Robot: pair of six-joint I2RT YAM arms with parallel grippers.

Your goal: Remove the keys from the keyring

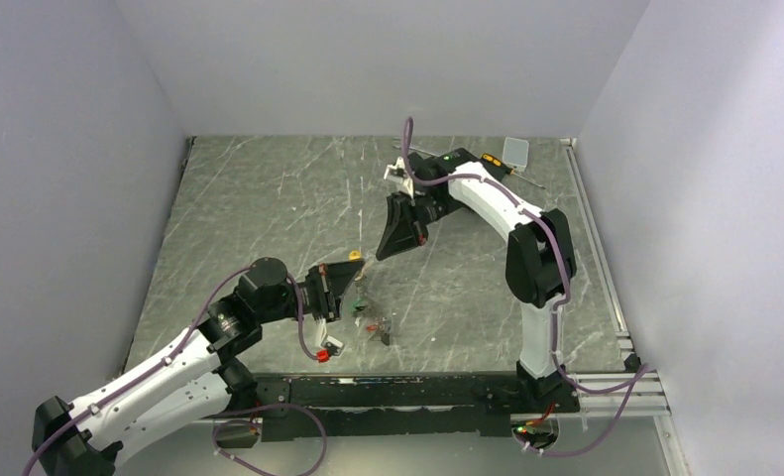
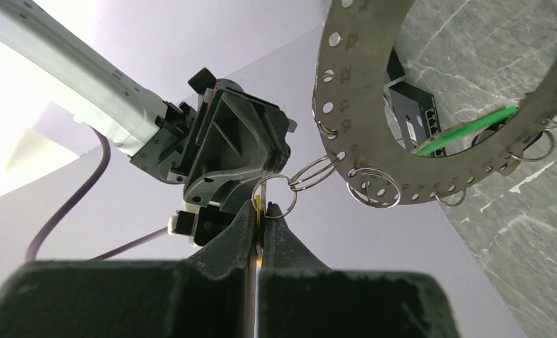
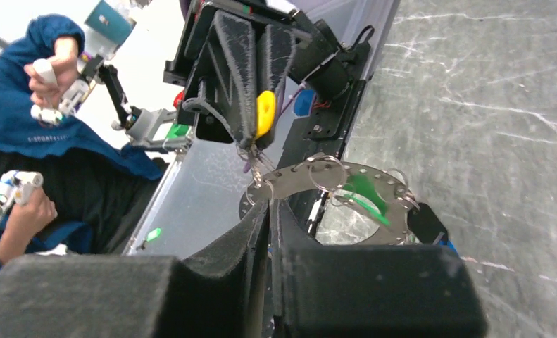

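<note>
Top external, grey marbled tabletop (image 1: 269, 218), white walls (image 1: 368, 59), keyring (image 1: 364, 296) near centre

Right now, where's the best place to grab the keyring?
Probably a bare stretch of flat band on the keyring, between the small rings, coming from the outer edge so both broad faces get pinched; it is a thin, flat hoop.

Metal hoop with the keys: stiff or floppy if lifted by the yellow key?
The hoop looks like a stiff flat band, so likely keeps its shape. It joins the yellow key through small loose rings, so it would probably swing and twist.
</note>
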